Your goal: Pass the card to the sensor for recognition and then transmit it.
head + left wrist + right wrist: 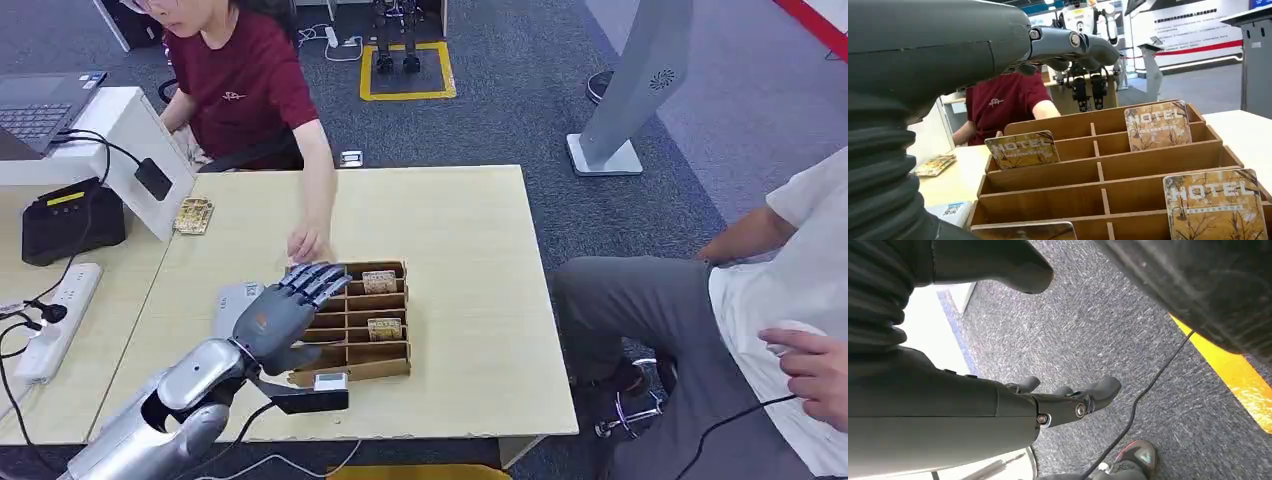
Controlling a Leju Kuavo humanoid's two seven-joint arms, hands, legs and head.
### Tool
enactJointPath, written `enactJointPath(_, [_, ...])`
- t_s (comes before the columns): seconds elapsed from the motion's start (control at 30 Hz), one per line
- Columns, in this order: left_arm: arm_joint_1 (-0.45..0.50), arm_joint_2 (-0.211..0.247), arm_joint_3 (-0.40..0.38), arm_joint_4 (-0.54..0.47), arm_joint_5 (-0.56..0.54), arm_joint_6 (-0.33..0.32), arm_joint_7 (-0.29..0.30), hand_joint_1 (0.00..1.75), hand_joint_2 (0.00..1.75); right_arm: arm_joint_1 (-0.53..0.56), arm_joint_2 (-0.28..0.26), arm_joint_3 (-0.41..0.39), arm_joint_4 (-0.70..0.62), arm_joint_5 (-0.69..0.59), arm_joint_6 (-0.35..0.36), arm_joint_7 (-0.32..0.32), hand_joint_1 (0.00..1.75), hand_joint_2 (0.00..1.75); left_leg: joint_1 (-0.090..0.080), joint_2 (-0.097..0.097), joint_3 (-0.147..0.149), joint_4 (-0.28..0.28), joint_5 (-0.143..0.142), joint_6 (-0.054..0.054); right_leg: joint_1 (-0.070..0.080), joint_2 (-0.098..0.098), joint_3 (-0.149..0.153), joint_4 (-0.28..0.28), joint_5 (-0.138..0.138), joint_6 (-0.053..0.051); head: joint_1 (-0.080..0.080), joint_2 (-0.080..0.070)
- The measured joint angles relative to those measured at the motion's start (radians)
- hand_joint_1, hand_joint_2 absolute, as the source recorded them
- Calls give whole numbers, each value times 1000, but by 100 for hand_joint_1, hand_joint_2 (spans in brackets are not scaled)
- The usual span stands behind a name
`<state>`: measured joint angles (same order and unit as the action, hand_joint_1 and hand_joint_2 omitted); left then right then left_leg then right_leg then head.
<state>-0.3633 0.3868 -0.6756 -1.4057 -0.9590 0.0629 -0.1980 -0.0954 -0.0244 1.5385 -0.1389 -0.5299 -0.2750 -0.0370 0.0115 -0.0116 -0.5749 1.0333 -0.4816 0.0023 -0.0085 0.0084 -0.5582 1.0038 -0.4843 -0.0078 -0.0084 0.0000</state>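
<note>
In the wooden rack (365,345) on the bench (470,260) stand the hotel cards, each upright in its own slot. From the head view two cards show as small tan patches: one in the second row (379,281) from the back and one nearer the middle (384,328). The left wrist view sits low and close, so here the cards are big and the word HOTEL can be read on them. One card (1022,149) stands in a far row, another card (1158,125) stands further along near the back, and a third card (1215,205) stands in a close row. The top edge of one more card (1025,230) peeks in at the rim of that picture.

The left hand (290,310) hangs over the near left part of the rack with its fingers spread out flat, and it holds nothing. In the left wrist view its fingers (1068,42) reach out above the slots and touch no card. The right hand (1068,402) hangs down over grey carpet (1108,325) with its fingers loosely apart and nothing in them; a black cable (1143,395) and a yellow stripe (1233,380) lie on the floor there.

A person in a dark red shirt (240,85) sits across the bench, with a hand (310,243) resting on the wood just behind the rack. On the left side stands a white stand (150,150) with a small black box (153,178) on it, a black device (72,220) beside it, and a small stack of cards (193,215) near its foot. Another person in a white shirt (790,290) sits to the right of the bench.
</note>
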Motion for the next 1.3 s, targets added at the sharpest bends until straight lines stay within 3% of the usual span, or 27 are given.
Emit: enactJointPath(1.3, [-3,47,13,-9,40,-59,-36,0,175,4,-2,0,0,-14,0,2,0,175,0,0,0,0,0,0,0,0,0,0,0,0,0,0])
